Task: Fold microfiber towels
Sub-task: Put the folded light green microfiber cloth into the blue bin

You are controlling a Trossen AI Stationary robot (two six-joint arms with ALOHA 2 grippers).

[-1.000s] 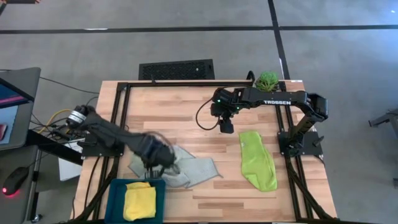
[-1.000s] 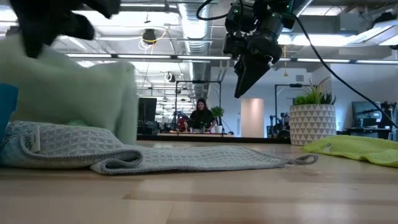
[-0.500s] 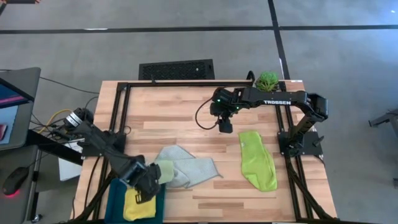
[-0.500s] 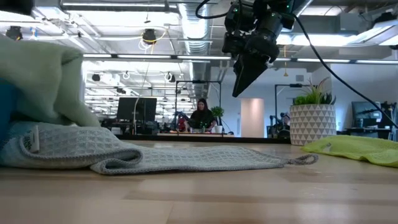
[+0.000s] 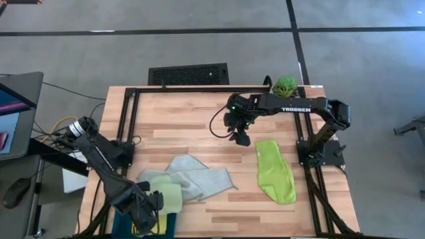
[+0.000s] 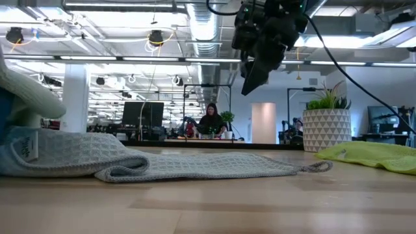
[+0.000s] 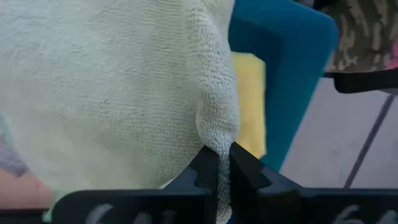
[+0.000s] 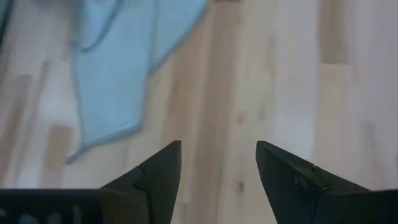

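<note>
Left arm stretched toward the near left corner of the table, left gripper (image 7: 219,171) raised there, its 2 fingers (image 7: 200,174) pinched tight on a fold of pale cloth (image 7: 112,87). Right arm reached inward over the middle of the table, right gripper (image 5: 242,138) raised well above the surface, pointed down, jaws spread wide, nothing between them.

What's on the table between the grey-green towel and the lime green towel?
Nothing: in the high view, bare wood separates the grey-green towel from the lime green towel. The open right gripper hovers farther back.
</note>
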